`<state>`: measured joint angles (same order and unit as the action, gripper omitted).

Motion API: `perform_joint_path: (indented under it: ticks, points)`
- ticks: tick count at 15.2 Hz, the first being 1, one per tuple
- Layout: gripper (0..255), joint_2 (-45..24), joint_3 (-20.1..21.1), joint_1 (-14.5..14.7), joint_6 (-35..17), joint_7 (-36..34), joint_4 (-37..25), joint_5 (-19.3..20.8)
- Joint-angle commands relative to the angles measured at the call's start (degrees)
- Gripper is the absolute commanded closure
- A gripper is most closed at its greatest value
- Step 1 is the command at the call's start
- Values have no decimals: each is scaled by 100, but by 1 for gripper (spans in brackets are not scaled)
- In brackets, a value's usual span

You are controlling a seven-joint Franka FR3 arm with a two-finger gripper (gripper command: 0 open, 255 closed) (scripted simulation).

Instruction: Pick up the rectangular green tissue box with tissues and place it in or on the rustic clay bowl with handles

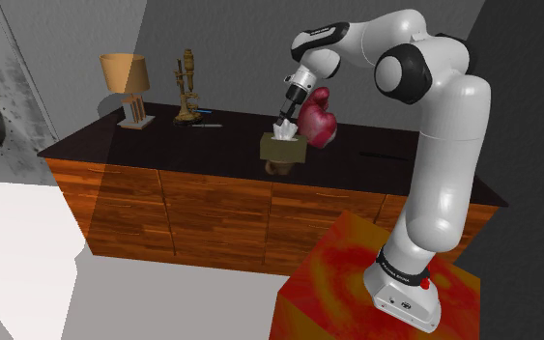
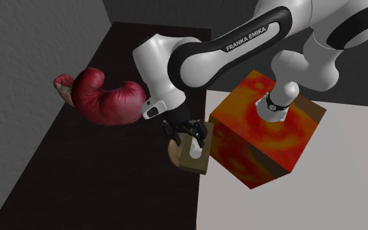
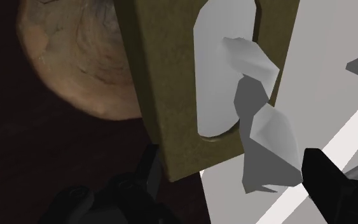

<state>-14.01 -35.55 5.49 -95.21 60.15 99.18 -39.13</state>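
Gripper (image 3: 229, 153): fingers spread apart, holding nothing, just above the bowl
Tissue box (image 1: 285, 149): olive green, sitting on the bowl, white tissue poking up between the fingers
Bowl (image 1: 279, 168): brown, on the dark counter (image 1: 115, 145)
Boxing glove (image 1: 320, 118): red, just behind the bowl

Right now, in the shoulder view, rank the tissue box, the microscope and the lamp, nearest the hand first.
1. Tissue box, directly under the hand, on the bowl.
2. Microscope, toward the shoulder view's left.
3. Lamp, beyond the microscope.
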Motion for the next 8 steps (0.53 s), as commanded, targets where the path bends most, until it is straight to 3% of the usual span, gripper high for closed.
perform_joint_path:
  ticks: [1, 6, 8]
  points:
    - [0, -1, 0, 0, 0, 0, 0, 0]
    - [0, -94, -120, -280, 701, -67, -704, 42]
    - [0, -94, -120, -280, 701, -67, -704, 42]
